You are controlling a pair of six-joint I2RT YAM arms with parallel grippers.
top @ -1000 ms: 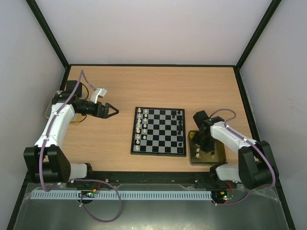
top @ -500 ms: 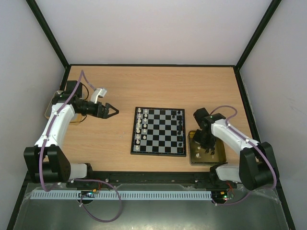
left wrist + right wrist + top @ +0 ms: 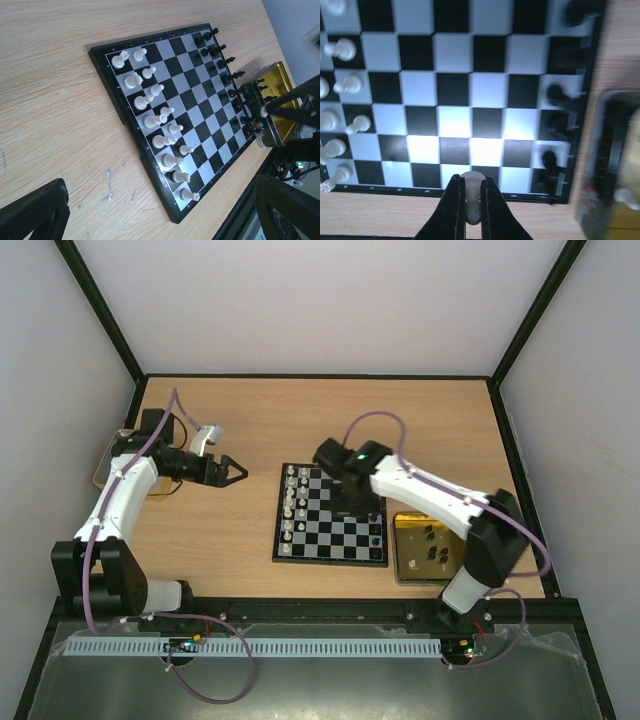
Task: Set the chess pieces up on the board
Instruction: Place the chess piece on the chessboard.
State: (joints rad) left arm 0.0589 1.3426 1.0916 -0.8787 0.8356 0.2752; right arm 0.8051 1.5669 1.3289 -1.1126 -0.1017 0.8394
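Left gripper (image 3: 228,471): positioned left of the board (image 3: 335,532), jaws spread wide, nothing gripped.
White set (image 3: 290,505): ranged along the board's left files.
Right gripper (image 3: 472,179): positioned over the board, pinched on a white figure (image 3: 472,200).
Black set (image 3: 377,532): ranged along the board's right edge.

1. I see the board (image 3: 200,120) lying flat on the wooden worktop (image 3: 60,75).
2. White pieces (image 3: 157,141) stand in two ragged rows along the board edge nearest my camera.
3. Black pieces (image 3: 220,50) line the opposite edge.
4. A gold tin (image 3: 280,134) sits just beside that far edge.
5. My left gripper (image 3: 161,200) is spread wide, with one dark finger (image 3: 35,212) in each bottom corner.
6. The right gripper (image 3: 263,111) juts in over the board.
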